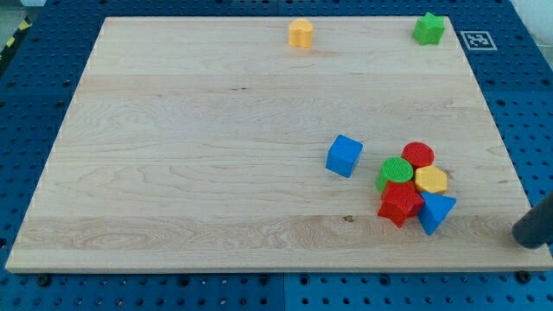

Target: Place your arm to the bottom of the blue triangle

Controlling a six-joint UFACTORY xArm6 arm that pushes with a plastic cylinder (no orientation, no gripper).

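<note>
Wooden board [216, 155] on pegboard table [34, 104].

Yellow block [300, 33] at board's top edge, centre-right; green star [429, 28] at top right corner.

Blue cube [344, 155] alone, just left of cluster.

Cluster, lower right, blocks touching:
- red cylinder [419, 155] at top
- green cylinder [396, 172] lower left of it
- yellow block [431, 180] below it
- red star [400, 203] at bottom left
- blue triangle [435, 212] at bottom right

My tip [525, 238] right of blue triangle, well apart, just inside board's right edge.

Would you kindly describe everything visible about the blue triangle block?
The blue triangle block is a small wedge, plastic by its look, lying near the wooden board's bottom-right edge. It is the lowest piece in a tight cluster, touching the red star block on its left and the yellow block above. My tip stands clear, to its right.
</note>
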